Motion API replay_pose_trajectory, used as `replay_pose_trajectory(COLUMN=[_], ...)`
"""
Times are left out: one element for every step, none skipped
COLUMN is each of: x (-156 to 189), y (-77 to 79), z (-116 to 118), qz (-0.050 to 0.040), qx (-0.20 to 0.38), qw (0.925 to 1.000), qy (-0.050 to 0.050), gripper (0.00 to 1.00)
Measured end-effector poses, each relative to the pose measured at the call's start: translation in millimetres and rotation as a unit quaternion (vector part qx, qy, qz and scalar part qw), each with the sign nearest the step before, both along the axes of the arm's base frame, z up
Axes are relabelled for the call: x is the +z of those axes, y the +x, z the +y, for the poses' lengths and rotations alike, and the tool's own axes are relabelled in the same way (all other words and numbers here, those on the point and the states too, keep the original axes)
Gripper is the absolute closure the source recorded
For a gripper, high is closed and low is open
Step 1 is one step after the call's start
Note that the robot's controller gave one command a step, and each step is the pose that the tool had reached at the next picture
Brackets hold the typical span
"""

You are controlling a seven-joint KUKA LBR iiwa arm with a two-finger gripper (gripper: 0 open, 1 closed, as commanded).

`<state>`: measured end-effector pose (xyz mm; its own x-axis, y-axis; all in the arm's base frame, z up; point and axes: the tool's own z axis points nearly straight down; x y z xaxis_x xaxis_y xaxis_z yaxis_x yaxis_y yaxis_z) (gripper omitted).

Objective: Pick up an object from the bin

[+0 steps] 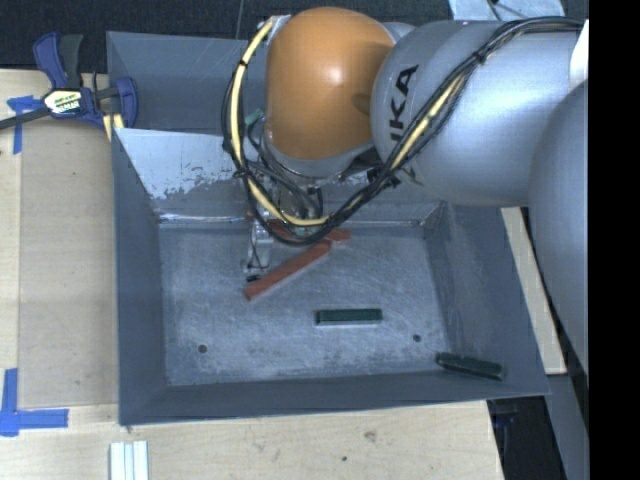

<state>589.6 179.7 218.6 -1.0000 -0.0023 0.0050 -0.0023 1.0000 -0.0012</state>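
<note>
Your gripper (pixel 258 255) hangs over a group of reddish-brown sticks (pixel 293 268) near the back of the bin (pixel 138 278). You cannot tell its grip state.

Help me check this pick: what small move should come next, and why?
Probably lower the gripper a little onto a reddish-brown flat stick. The gripper stands at that stick's lower-left end, seemingly just above it, while the dark green rectangular bar lies well apart from both.
</note>
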Motion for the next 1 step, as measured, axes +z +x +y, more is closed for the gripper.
replay_pose_trajectory(x=[-15.0], y=[5.8], z=[-10.2], qz=[-0.0097], qx=[0.015], qw=[0.9998], qy=[0.003], gripper=[0.00])
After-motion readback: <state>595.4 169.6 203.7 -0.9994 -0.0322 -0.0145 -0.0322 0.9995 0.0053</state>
